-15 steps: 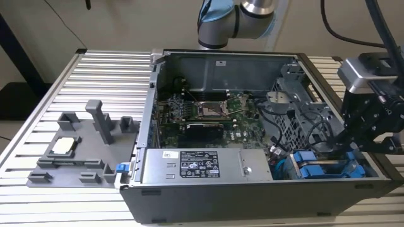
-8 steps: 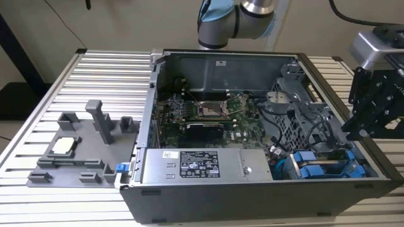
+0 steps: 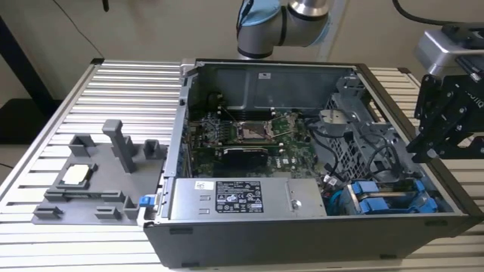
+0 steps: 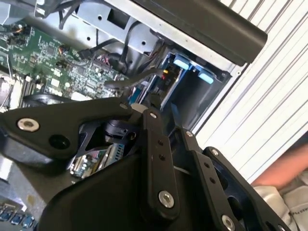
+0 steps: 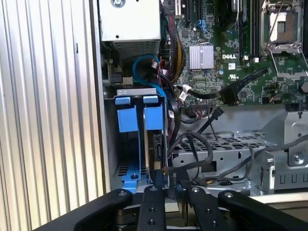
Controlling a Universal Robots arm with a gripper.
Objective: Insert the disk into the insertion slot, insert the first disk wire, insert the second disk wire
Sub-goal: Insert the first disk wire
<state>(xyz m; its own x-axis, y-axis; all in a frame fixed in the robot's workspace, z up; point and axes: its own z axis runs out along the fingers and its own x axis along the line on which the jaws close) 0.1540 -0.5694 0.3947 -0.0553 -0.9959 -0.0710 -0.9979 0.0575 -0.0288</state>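
As its blue carrier shows, the disk (image 5: 154, 118) sits inside the insertion slot (image 5: 110, 144) at a corner of the computer case (image 3: 302, 243); black cables (image 5: 208, 153) lie beside it, the jaws hover near, nearly closed.

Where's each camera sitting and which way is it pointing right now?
Exterior view: off the arm, looking down into the open computer case; arm beyond it, gripper at the exterior view's right.
First wrist view: on the wrist, looking past the gripper onto the drive cage and motherboard.
Second wrist view: on the wrist, looking across the gripper into the case.
Shared: both wrist views show the blue-tabbed drive cage and the motherboard.
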